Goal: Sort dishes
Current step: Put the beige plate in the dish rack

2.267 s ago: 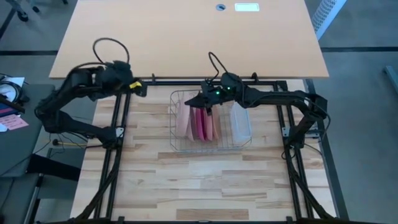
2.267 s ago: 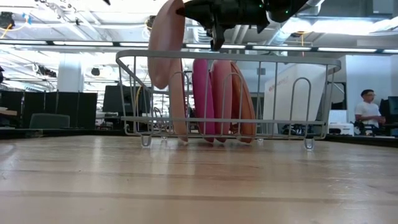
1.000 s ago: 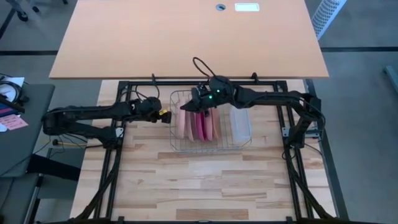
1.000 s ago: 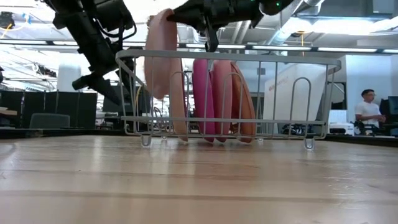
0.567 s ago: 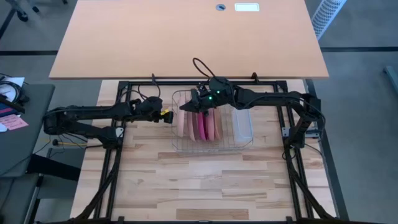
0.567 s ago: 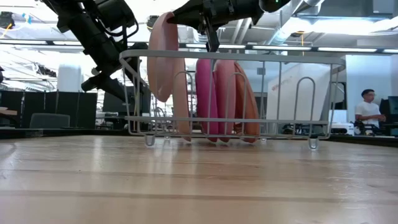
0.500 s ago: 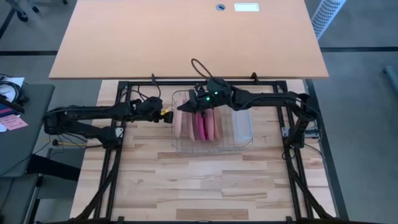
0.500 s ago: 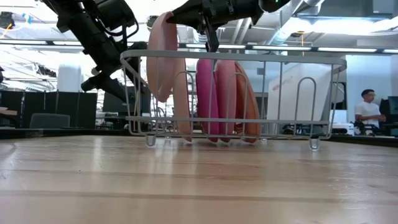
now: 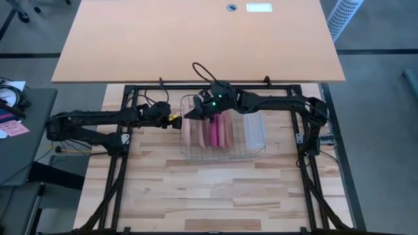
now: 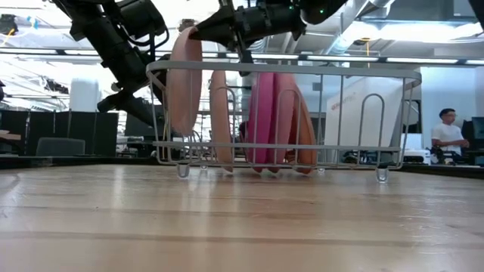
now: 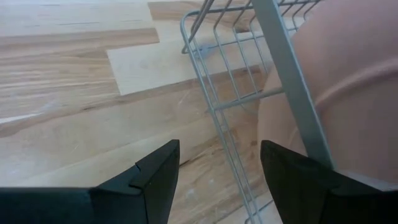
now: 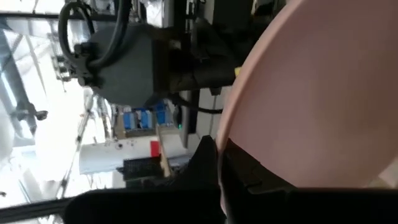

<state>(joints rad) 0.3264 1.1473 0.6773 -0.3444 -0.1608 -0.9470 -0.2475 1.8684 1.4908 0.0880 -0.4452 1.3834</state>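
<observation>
Right pincer (image 10: 198, 32) clamping pink plate (image 10: 184, 83)

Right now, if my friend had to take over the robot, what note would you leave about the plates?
Right gripper: shut on the top edge of a salmon-pink plate, raised at the wire rack's left end.
Left gripper: open, empty, just outside that end.
Other plates: standing on edge in the rack, beside the translucent tub.
Done: no plate is out of the rack yet.
Left: finish lowering this plate, then sort the others.
</observation>
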